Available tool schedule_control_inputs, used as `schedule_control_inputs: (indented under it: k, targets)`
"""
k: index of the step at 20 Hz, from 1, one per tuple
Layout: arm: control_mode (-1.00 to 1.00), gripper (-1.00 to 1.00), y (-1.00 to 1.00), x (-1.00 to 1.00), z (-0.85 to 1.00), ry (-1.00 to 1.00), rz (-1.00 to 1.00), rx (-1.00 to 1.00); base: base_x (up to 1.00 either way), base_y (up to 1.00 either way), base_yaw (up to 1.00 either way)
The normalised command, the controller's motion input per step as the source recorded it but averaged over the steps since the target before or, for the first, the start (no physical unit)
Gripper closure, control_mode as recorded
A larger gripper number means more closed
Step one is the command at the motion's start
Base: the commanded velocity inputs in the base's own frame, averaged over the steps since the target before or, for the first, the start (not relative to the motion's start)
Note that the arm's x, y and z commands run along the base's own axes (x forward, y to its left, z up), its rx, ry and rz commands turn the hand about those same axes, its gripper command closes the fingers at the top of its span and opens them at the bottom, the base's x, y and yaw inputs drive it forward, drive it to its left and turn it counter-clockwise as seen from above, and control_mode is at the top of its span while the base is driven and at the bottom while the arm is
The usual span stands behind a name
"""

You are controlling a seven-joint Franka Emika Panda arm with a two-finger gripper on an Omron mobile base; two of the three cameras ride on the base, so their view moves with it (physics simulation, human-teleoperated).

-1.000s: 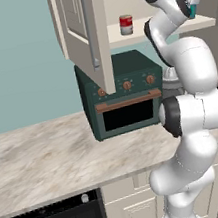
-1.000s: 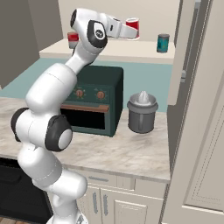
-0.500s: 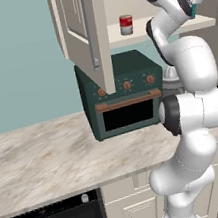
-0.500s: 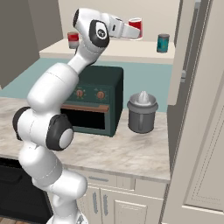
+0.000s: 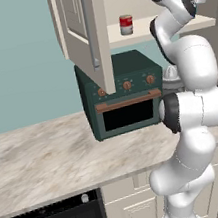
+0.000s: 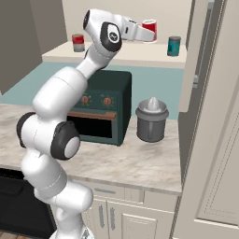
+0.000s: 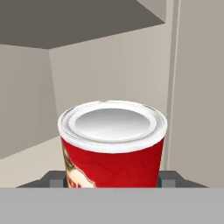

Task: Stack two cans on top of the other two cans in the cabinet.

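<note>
Gripper closed on a red can held above the cabinet shelf, white label band too blurred to read, teal can just to one side, second red can well apart on the other, green oven and grey lidded pot on the counter below.

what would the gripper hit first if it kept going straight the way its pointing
The red can already sits between the gripper fingers, so that comes first. Beyond it, probably the cabinet back wall, though depth is unclear.
</note>
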Motion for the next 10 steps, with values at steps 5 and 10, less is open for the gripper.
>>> schedule_control_inputs:
  k: [5, 10]
  targets:
    - [-1.00, 1.00, -0.03, 0.09, 0.00, 0.01, 0.00, 0.00, 0.00, 0.00, 0.00]
    - [-1.00, 1.00, -0.03, 0.21, 0.00, 0.05, 0.00, 0.00, 0.00, 0.00, 0.00]
